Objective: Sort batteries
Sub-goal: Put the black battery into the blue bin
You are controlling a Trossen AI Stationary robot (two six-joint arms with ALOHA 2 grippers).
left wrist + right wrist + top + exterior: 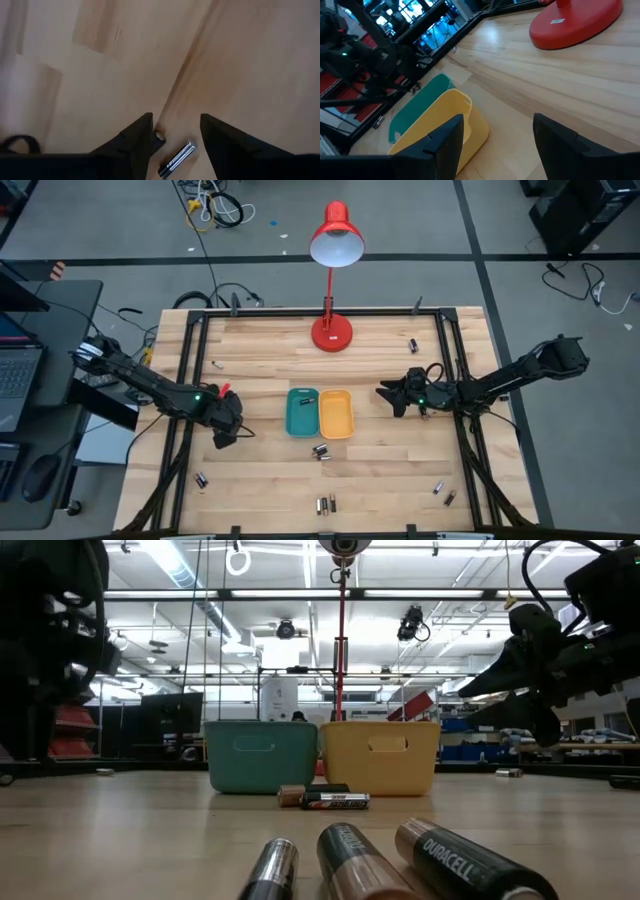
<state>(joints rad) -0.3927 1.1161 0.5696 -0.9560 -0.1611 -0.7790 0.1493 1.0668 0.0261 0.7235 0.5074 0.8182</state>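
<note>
While the nearest battery (462, 862), lying flat and angled across the table (380, 470), reads DURACELL, the left gripper (176, 131) and right gripper (497, 131) hang spread, holding nothing.

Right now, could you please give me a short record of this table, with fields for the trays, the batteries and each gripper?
trays: teal tray and yellow tray side by side at the table's middle
batteries: loose on the wooden table, one seen in the teal tray; a pair lies just in front of the trays
left gripper: open, above two batteries
right gripper: open, empty, raised right of the yellow tray
other: red lamp at the back
</note>
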